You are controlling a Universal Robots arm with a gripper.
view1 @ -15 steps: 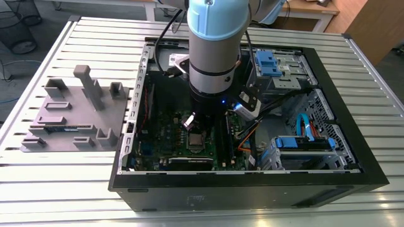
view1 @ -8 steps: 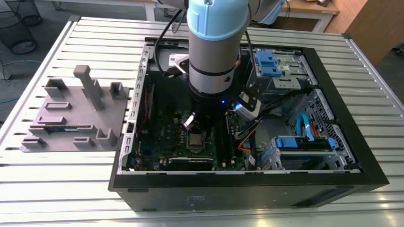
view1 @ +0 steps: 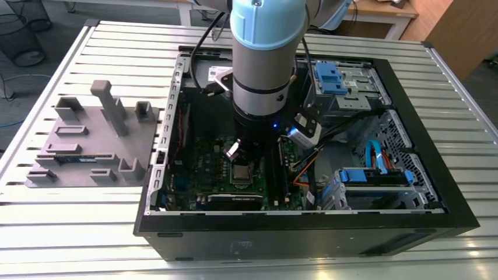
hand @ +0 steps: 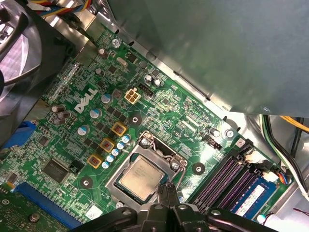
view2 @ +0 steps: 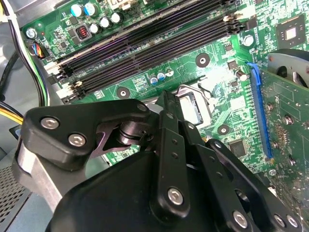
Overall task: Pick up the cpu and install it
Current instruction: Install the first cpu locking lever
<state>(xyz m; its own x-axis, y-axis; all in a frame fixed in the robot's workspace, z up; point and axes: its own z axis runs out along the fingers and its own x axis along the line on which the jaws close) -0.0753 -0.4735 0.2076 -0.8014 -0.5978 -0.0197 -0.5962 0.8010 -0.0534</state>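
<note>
First wrist view: cpu (hand: 141, 178) lies flat in its socket on the green motherboard (hand: 159, 108), silver top showing, just beyond the claw (hand: 166, 195) tips. Claw fingers look drawn together, nothing between them, apart from the chip. Memory slots (hand: 227, 180) sit off to one side of the claw. Exterior view: claw (view1: 233, 150) hangs directly above the cpu (view1: 242, 171) inside the open computer case (view1: 311, 224); grey tray (view1: 86, 143) well apart on the slatted surface (view1: 70, 233). Judged: chip placed; the socket frame's latching can't be told.

The exterior view looks down from above on the open computer case (view1: 311, 192); both wrist views face its motherboard (hand: 96, 121) closely.
</note>
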